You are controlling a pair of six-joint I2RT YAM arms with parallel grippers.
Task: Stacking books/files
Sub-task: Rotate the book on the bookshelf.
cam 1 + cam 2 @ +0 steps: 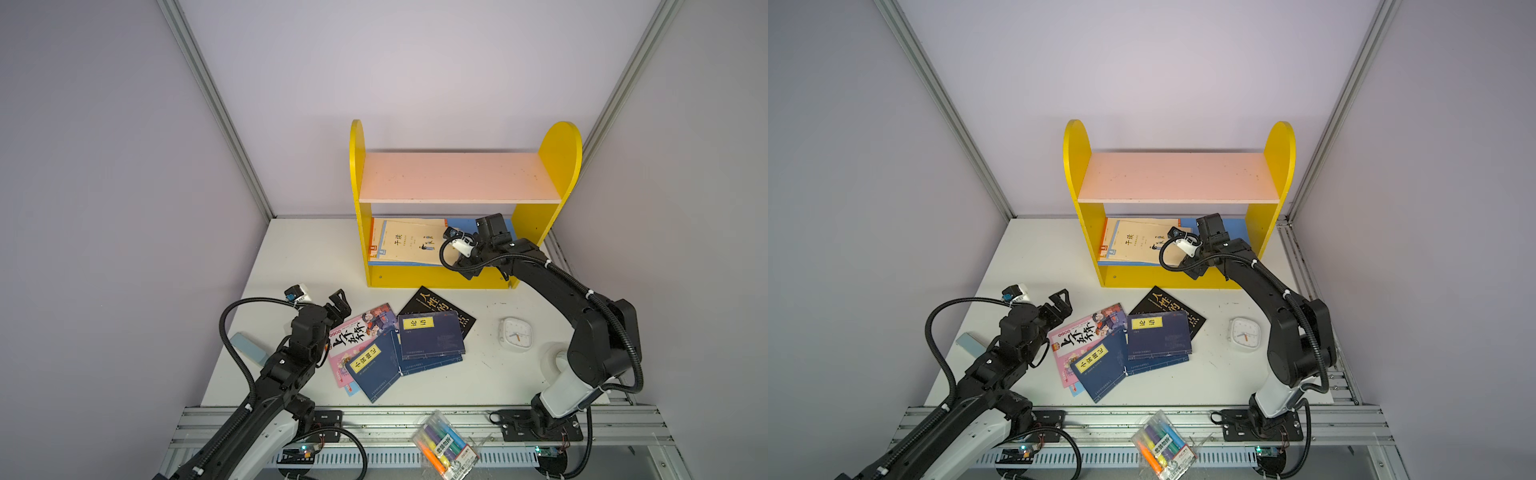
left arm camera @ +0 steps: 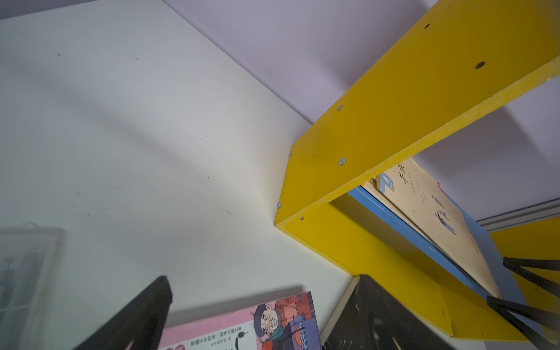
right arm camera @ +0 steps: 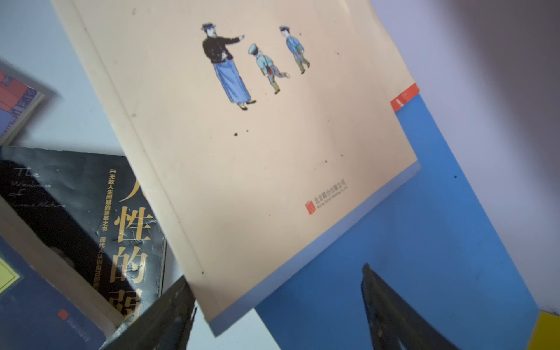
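Left gripper (image 1: pixel 340 305): jaws spread wide, empty, poised beside pink book (image 1: pixel 359 332). Loose pile noted on table (image 1: pixel 291 257): pink book, navy books (image 1: pixel 430 338) overlapped, black book (image 1: pixel 440 307) partly covered. Cream books (image 1: pixel 409 243) stacked flat on lower board of yellow shelf (image 1: pixel 436 280). Right gripper (image 3: pixel 274 275): jaws wide, nothing clamped, cream corner lying between them. Paperbacks judged light, floppy, slick-covered. Hold advised at overhanging edge, near spine.
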